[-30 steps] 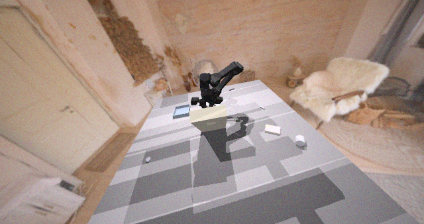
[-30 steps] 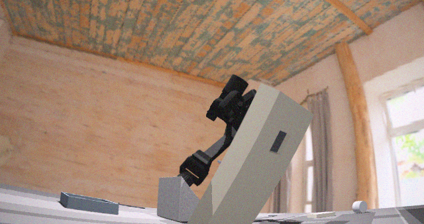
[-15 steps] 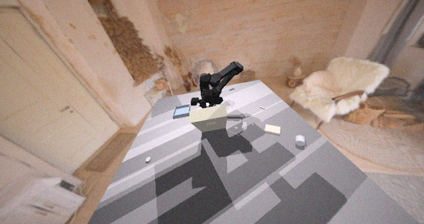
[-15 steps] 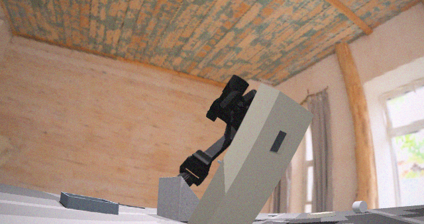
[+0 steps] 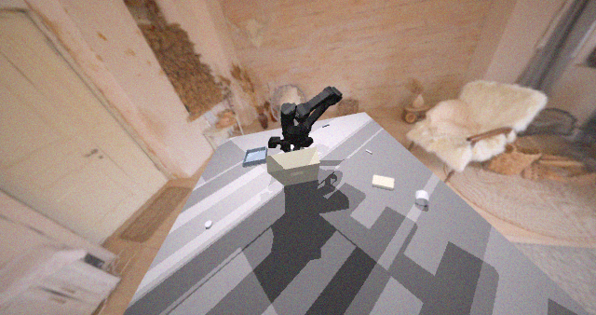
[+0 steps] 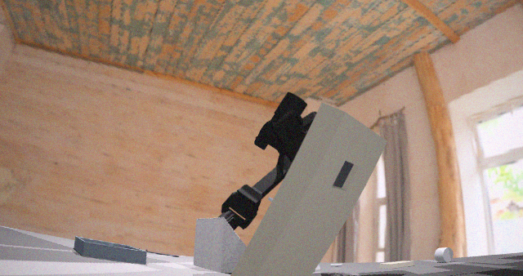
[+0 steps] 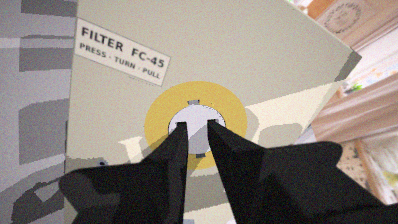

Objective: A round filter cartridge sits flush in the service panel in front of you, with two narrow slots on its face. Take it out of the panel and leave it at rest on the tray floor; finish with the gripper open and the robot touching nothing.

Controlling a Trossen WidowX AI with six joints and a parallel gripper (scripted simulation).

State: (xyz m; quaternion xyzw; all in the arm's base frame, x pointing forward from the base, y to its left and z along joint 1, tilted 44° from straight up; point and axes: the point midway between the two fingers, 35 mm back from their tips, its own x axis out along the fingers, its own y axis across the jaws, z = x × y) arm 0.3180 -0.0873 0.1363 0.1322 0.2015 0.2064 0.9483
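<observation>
The filter cartridge (image 7: 197, 111) shows in the wrist view as a round white face inside a yellow ring on the tilted, pale service panel (image 5: 298, 171) (image 6: 304, 190) (image 7: 120, 107). My gripper (image 7: 196, 125) is shut on the cartridge, with its two dark fingertips at the face's two slots. How deep the tips sit and whether the face stands proud of the panel cannot be told. Small grey notches show above and below the face. The top and exterior views hide the cartridge and fingertips. The blue-grey tray (image 5: 255, 157) (image 6: 110, 252) stands on the table beside the panel.
A grey wedge-shaped block (image 6: 216, 243) stands beside the panel's foot. A cream block (image 5: 383, 182) and a white cylinder (image 5: 422, 196) (image 6: 443, 255) lie on the table on the panel's other side from the tray. A small white piece (image 5: 209, 224) lies at the left.
</observation>
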